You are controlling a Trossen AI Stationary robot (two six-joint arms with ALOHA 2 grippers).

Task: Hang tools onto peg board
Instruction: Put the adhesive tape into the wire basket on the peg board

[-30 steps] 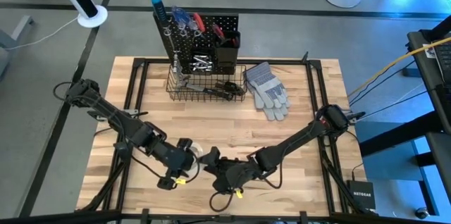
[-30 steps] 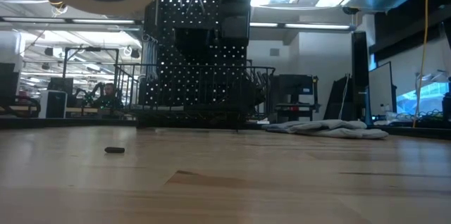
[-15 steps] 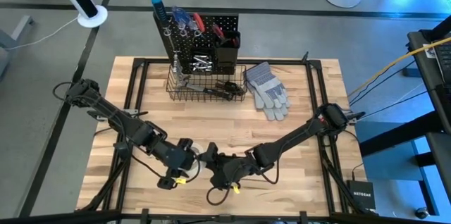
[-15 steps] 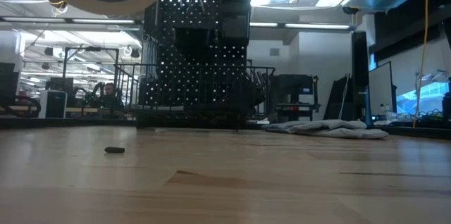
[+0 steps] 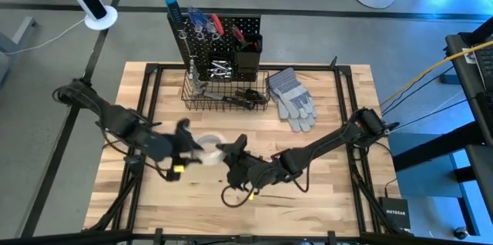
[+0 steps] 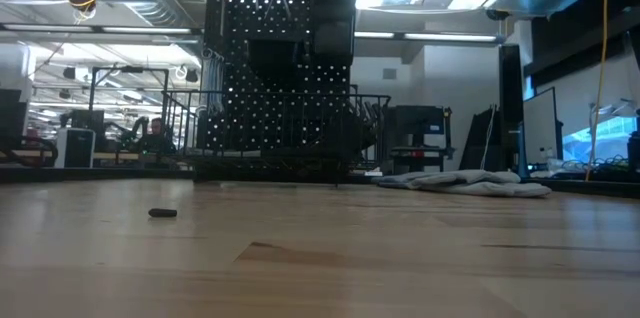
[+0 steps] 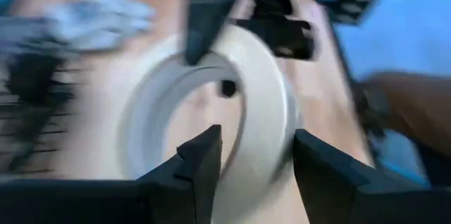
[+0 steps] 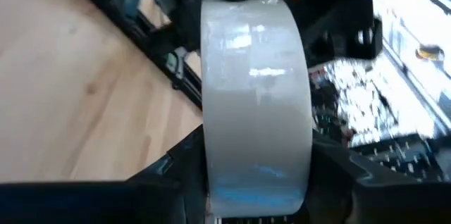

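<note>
The bench is pale planked wood, smooth with a soft sheen. The tape roll looks like glossy white plastic. Behind it, the peg board is matt black perforated metal, its basket thin dark wire. The gloves are grey woven cloth.

Grey gloves lie flat on the wooden tabletop, near its far edge. A small dark bit sits on the wood. A white lamp base stands on the floor beyond.
</note>
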